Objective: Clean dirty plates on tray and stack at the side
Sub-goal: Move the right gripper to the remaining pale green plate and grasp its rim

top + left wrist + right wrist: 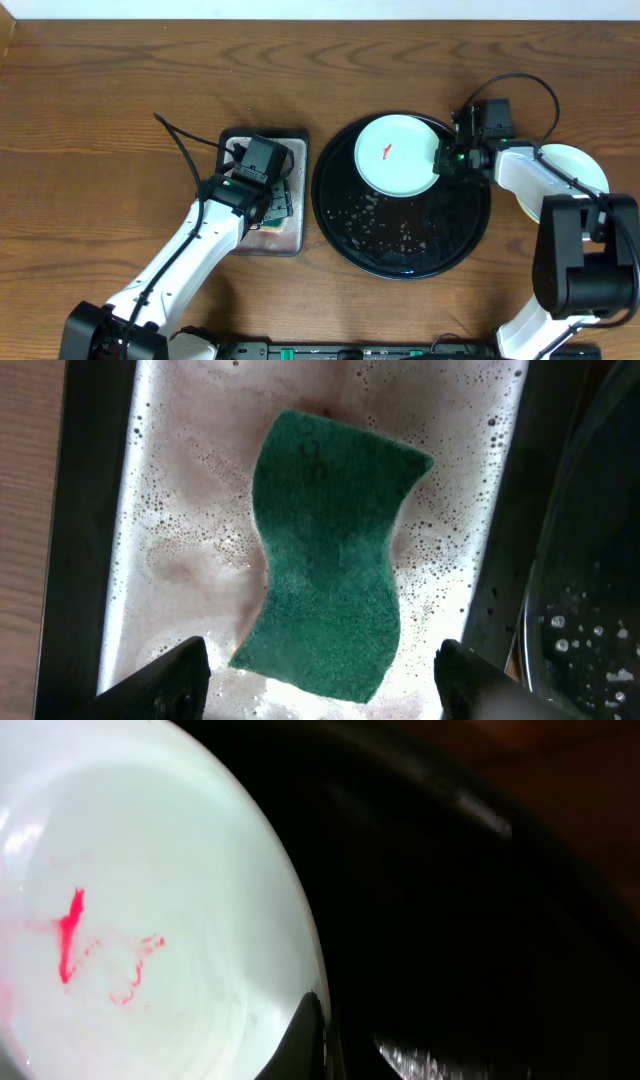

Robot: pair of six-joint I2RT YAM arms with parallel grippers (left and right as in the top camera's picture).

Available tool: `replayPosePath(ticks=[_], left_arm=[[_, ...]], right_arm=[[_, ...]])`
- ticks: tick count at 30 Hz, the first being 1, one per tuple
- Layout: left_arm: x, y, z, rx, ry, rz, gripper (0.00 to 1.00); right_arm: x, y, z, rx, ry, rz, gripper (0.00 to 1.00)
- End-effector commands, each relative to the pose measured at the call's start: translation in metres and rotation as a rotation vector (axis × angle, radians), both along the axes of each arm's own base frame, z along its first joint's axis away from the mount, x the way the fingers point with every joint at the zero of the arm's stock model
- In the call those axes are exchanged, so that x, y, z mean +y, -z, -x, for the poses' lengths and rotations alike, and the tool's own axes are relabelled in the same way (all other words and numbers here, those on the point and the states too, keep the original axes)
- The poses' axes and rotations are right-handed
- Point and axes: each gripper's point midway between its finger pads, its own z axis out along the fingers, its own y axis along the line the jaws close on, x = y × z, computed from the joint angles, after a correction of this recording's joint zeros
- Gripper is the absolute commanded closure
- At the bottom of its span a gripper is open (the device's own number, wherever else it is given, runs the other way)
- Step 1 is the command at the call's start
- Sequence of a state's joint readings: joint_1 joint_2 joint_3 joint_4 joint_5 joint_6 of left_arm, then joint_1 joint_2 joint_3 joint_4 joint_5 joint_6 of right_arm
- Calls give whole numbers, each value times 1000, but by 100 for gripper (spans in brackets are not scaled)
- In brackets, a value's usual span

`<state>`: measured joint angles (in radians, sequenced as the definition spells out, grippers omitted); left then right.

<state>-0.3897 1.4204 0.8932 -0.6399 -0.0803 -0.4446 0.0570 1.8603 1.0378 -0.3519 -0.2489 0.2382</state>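
A pale mint-green plate (395,155) with a red sauce smear lies on the far part of the round black tray (420,235). My right gripper (443,160) is at the plate's right rim. In the right wrist view one finger (318,1030) lies over the rim of the plate (150,900), shut on it, with the black tray (480,920) beside it. My left gripper (320,660) is open, just above a teal sponge (330,550). Another pale plate (575,165) lies right of the tray, partly under my right arm. I cannot tell whether it is a stack.
The sponge (283,200) lies in foamy water in a small rectangular grey metal tray (290,240) left of the black tray. The grey tray's wet floor (180,510) fills the left wrist view. Water drops dot the black tray's near half.
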Motion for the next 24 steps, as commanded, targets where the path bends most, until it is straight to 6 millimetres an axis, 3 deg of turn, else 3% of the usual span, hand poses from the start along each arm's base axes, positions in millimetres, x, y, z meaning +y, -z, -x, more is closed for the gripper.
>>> replayPosePath(ticks=[1,4,7,13,24], left_arm=[[2,4,3,16,-7,-3,27],[2,4,3,15,-7,-3,27],[2,4,3,15,-7,-3,27],[2,6,3,20,-6,-6,27],[3,30,-11,31,-18,-50,27]], right_arm=[[2,-26,12,-10,-10,2,99],[2,-43,27,7,-16,5,99],[0,-47,46,63,-40,17,99],[4,-25,79,196,-60,25,99],[5,1,103,241,-72,30,99]])
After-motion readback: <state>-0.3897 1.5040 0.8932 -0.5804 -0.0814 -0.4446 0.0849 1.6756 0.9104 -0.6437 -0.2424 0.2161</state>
